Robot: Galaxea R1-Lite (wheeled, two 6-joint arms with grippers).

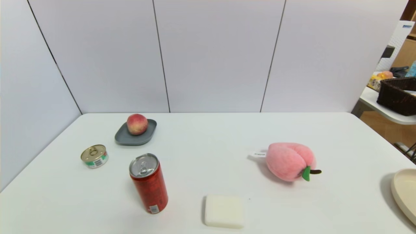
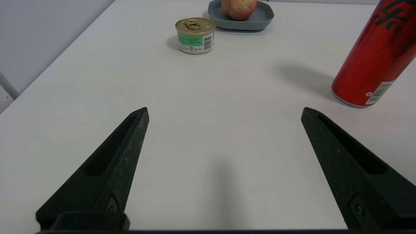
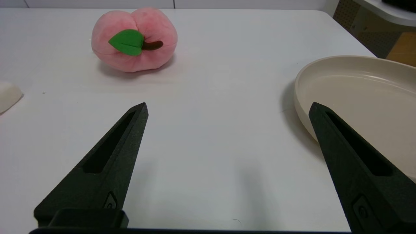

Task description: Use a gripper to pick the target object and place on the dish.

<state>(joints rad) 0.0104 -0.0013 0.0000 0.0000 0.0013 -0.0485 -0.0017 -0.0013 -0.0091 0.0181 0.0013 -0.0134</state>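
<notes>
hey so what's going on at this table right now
Nothing is being handled. The peach sits on the grey dish, as the task wants. The left pincer is open and empty over the near left of the table; the right pincer, also open and empty, is near the cream plate.

White table (image 1: 208, 136) with red can (image 1: 151, 185).
</notes>
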